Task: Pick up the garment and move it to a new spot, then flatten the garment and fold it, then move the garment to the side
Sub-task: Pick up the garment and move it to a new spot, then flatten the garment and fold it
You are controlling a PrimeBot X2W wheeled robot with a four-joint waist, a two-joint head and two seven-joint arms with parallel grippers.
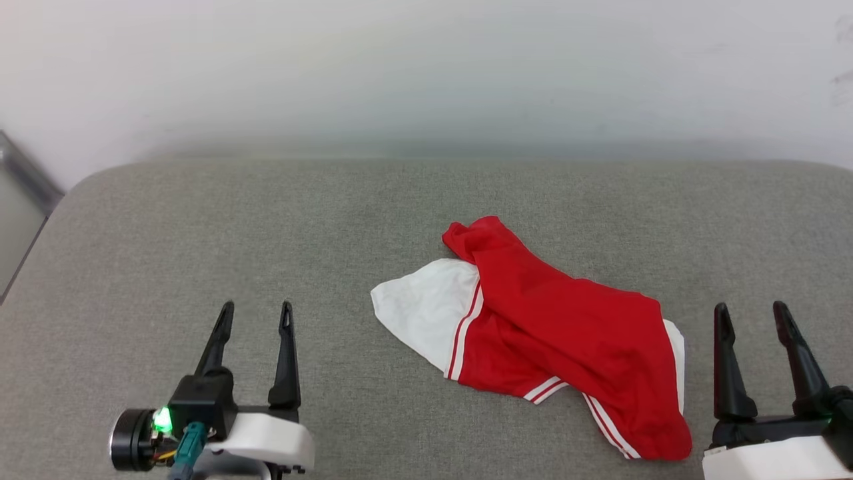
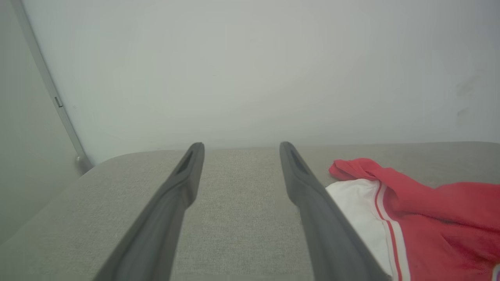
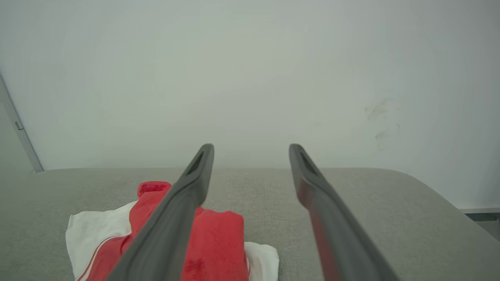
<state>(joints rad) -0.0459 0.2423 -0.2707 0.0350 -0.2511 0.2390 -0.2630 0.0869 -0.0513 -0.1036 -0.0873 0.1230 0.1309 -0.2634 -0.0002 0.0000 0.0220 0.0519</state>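
Garment [image 1: 546, 320], head view: you see a bright red T-shirt lying crumpled on the grey fabric surface [image 1: 200, 227], right of centre, between the two grippers and nearer the right one.
Shape, head view: the red body runs as a slanting band from a bunched upper end down to the lower right. It is folded over itself, not spread flat.
Detail, head view: a white sleeve [image 1: 426, 307] fans out on the left side, edged by red-and-white striped trim [image 1: 464, 330]. More stripes show along the lower hem, and a sliver of white peeks out at the right edge.
Tool on your left, head view: the left gripper [image 1: 256, 308] sits at the lower left, jaws spread wide with nothing between them, well apart from the garment.
Tool on your right, head view: the right gripper [image 1: 750, 308] sits at the lower right, jaws wide too and holding nothing. It is near the garment's right edge, with a strip of grey between.
Left wrist view: you look between two splayed dark fingers [image 2: 172, 203] at bare grey fabric. The garment lies off to the right, white sleeve nearest and red folds behind it.
Right wrist view: the fingers stand wide apart. The garment lies low on the left, partly hidden behind one finger, a red ridge with white cloth on either side.
Backdrop: a plain pale wall [image 1: 426, 67] stands behind the surface.
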